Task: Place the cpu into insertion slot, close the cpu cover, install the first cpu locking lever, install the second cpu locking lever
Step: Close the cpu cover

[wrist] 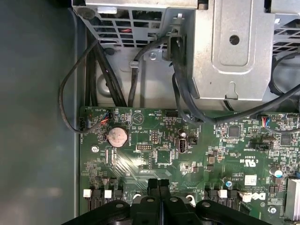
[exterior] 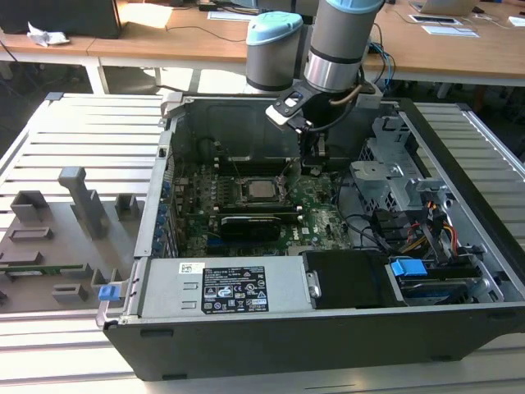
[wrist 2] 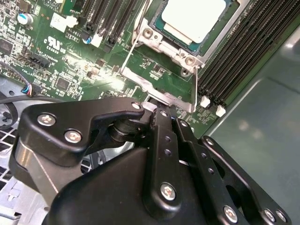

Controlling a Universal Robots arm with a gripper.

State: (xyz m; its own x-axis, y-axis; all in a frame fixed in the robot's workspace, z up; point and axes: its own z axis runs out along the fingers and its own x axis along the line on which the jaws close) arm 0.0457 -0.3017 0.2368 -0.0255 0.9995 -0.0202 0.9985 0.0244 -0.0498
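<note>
The cpu (wrist 2: 192,18), its silver-grey top up, lies in the insertion slot (wrist 2: 161,42) on the green motherboard (wrist: 197,154). The cpu cover (wrist 2: 224,33) stands open beside the chip as a silver frame. A thin wire locking lever (wrist 2: 132,44) runs along one side of the socket, and another (wrist 2: 195,89) along the opposite side. My gripper (wrist 2: 152,110) hangs just off the socket's corner, close above the board, shut with its fingertips (wrist: 153,183) pressed together. In the exterior view the cpu (exterior: 261,190) sits to the left of my gripper (exterior: 310,160).
Black memory slots (wrist 2: 234,56) flank the socket. A metal drive cage (wrist: 229,51) and black cables (wrist: 183,89) stand beside the board. The case walls (exterior: 246,304) enclose everything. Grey fixtures (exterior: 82,201) sit on the table at the exterior view's left.
</note>
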